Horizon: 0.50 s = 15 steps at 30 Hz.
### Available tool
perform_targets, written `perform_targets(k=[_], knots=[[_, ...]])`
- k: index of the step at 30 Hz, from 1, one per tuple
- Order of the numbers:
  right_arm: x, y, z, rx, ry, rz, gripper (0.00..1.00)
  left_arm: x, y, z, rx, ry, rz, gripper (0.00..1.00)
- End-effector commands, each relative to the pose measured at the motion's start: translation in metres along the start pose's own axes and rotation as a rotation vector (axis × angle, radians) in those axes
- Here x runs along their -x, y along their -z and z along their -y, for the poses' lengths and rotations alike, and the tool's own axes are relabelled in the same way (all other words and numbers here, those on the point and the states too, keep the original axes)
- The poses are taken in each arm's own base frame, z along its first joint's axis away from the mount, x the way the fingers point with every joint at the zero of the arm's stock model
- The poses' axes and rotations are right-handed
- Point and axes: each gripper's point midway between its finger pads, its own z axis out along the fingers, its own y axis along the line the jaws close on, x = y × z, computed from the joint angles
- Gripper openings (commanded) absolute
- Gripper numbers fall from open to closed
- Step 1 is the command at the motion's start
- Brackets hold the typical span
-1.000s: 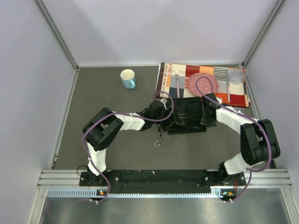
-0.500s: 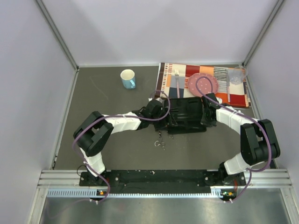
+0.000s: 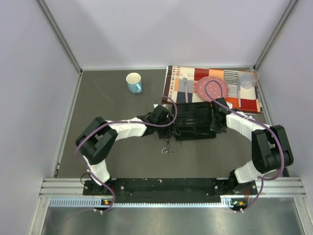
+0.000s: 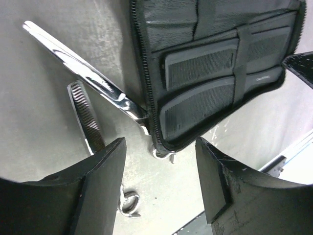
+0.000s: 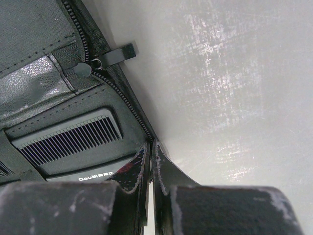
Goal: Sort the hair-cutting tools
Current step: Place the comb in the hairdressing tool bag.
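Note:
The open black zip case (image 3: pixel 195 120) lies mid-table. In the left wrist view, two black combs (image 4: pixel 200 66) sit in the pockets of the case (image 4: pixel 171 29). Long silver scissors (image 4: pixel 83 63) lie on the table, handles at the case's corner. A second pair of scissors with a toothed blade lies beside them. The ring of this second pair of scissors (image 4: pixel 128 203) shows lower down, also in the top view (image 3: pixel 168 151). My left gripper (image 4: pixel 161 147) is open and empty above the case's corner (image 3: pixel 160 117). My right gripper (image 5: pixel 150 147) is shut on the case's zip edge (image 5: pixel 122 98), at its right side (image 3: pixel 217 120).
A striped placemat (image 3: pixel 176 81) at the back right holds a fork (image 3: pixel 186 85), a pink plate (image 3: pixel 212 88) and a clear glass (image 3: pixel 247 79). A white and blue mug (image 3: pixel 134 82) stands at the back left. Walls close in the table on three sides.
My left arm has drawn its elbow down and left, and its gripper has shifted slightly left off the case. The right arm and the case have not moved.

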Motion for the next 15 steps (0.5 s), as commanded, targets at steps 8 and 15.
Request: perform_targets(k=[8,15], knots=[[0.037,0.045,-0.005,0.103,-0.003,0.237,0.29,0.05,0.047,-0.004,0.108,-0.14,0.2,0.66],[0.038,0.094,-0.044,0.29,0.119,0.304,0.42,0.037,0.054,-0.035,0.218,-0.148,0.147,0.67]])
